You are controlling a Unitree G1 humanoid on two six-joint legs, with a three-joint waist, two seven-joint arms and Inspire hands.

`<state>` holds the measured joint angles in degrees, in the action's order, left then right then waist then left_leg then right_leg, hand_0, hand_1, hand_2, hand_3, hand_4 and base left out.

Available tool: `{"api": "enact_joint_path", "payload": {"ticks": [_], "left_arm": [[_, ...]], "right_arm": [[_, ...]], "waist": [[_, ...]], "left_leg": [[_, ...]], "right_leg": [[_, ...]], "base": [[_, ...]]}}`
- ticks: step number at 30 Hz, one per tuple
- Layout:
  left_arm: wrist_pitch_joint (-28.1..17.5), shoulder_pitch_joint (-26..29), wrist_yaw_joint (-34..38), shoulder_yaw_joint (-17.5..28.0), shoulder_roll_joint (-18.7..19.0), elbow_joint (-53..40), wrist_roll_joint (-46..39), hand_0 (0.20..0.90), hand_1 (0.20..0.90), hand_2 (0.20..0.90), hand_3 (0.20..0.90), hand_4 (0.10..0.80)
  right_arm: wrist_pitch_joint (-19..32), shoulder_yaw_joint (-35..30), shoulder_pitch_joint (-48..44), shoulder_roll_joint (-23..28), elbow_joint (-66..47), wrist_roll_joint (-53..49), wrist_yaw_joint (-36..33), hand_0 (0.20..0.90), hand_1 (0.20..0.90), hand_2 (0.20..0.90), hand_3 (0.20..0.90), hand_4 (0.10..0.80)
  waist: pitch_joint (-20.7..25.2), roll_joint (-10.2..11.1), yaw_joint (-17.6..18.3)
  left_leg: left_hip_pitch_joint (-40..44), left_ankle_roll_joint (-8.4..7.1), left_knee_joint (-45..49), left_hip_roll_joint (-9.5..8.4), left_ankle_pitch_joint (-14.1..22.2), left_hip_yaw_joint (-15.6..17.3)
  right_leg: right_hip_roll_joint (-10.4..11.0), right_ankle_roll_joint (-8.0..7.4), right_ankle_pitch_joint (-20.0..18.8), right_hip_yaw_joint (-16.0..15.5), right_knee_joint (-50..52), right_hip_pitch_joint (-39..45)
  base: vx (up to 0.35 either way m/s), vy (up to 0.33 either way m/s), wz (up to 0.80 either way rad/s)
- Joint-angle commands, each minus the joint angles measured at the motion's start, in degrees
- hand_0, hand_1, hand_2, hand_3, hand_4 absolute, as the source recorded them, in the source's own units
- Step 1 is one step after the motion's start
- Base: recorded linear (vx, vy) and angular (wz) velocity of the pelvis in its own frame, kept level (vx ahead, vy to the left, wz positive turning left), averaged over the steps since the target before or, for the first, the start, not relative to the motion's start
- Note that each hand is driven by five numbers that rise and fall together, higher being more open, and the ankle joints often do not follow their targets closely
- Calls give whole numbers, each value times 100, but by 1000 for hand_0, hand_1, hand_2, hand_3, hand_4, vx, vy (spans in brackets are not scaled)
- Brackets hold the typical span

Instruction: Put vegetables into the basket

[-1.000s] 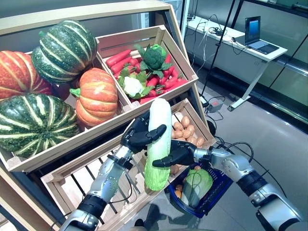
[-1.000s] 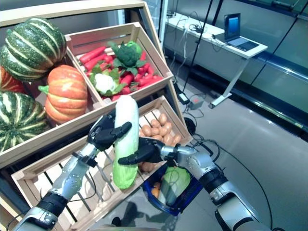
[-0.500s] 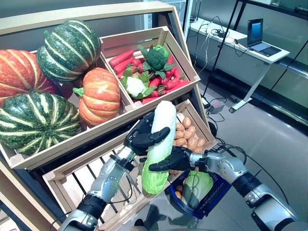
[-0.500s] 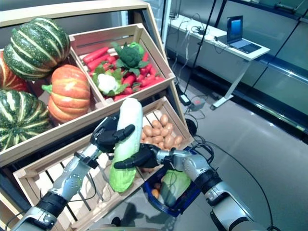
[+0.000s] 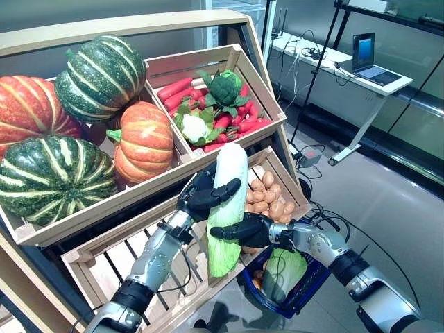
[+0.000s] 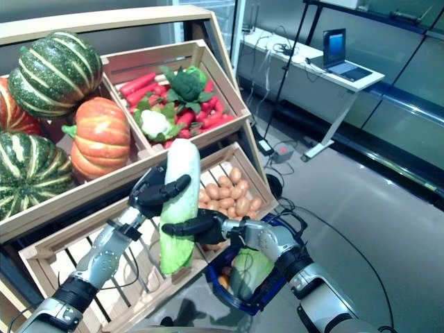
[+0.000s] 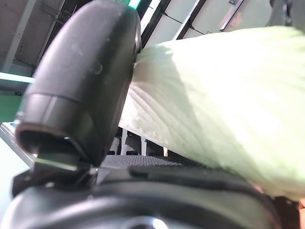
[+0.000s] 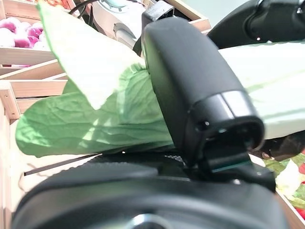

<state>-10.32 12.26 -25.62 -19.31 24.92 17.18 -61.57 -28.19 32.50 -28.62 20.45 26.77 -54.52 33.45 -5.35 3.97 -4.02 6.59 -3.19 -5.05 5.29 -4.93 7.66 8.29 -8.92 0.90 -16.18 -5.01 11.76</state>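
A long pale green cabbage stands nearly upright in front of the stand's lower crate, leafy end down. My left hand is curled round its middle from the left; its thumb lies against the leaves. My right hand is curled round the cabbage just below, thumb on the leaves. The blue basket stands on the floor under my right forearm. A round green cabbage and something small and orange lie in it.
The wooden stand with its tilted crates rises right behind the hands. The lower crate's front rail runs under my left arm. A desk with a laptop stands at the back right, with grey floor between.
The long cabbage leaned to the right half a second ago and now stands closer to upright. My right hand has closed further round it. The camera has shifted a little.
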Motion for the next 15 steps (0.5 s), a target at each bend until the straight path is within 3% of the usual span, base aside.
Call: {"api": "enact_joint_path", "payload": {"ticks": [1, 6, 7, 8, 15], "left_arm": [[-378, 945, -580, -263, -495, -528, -111, 300, 300, 300, 300, 400], [-343, 948, -539, -190, -397, -554, 44, 300, 300, 300, 300, 400], [-328, 957, -511, -190, -381, -549, 72, 387, 387, 387, 387, 458], [-267, 968, -429, -170, -330, -533, 114, 900, 900, 900, 900, 800], [-259, 689, -238, 185, 61, -402, 494, 900, 900, 900, 900, 800]], "right_arm": [[571, -480, -457, -241, 349, -854, -160, 300, 300, 300, 300, 400], [629, -488, -413, -141, 424, -650, -200, 300, 300, 300, 300, 400], [651, -487, -409, -128, 439, -611, -205, 300, 300, 300, 300, 400], [705, -492, -395, -73, 468, -517, -234, 300, 300, 300, 300, 400], [872, -819, 60, 329, 618, -464, -396, 300, 300, 300, 300, 400]], "waist": [[332, -97, -115], [324, -102, -107], [322, -103, -102], [318, -105, -96], [329, -132, -59]], "left_leg": [[71, -314, 5, 316, 345, -100], [79, -316, 5, 316, 335, -91], [82, -316, 5, 317, 333, -88], [84, -319, 5, 318, 330, -84], [80, -328, 5, 336, 316, -50]], "right_leg": [[392, 48, -511, 46, 1, -204], [394, 45, -520, 54, 1, -200], [393, 44, -522, 57, 1, -200], [394, 40, -527, 56, 1, -202], [386, 21, -532, 68, 1, -221]], "base": [[0, 0, 0], [0, 0, 0], [0, 0, 0], [0, 0, 0], [0, 0, 0]]}}
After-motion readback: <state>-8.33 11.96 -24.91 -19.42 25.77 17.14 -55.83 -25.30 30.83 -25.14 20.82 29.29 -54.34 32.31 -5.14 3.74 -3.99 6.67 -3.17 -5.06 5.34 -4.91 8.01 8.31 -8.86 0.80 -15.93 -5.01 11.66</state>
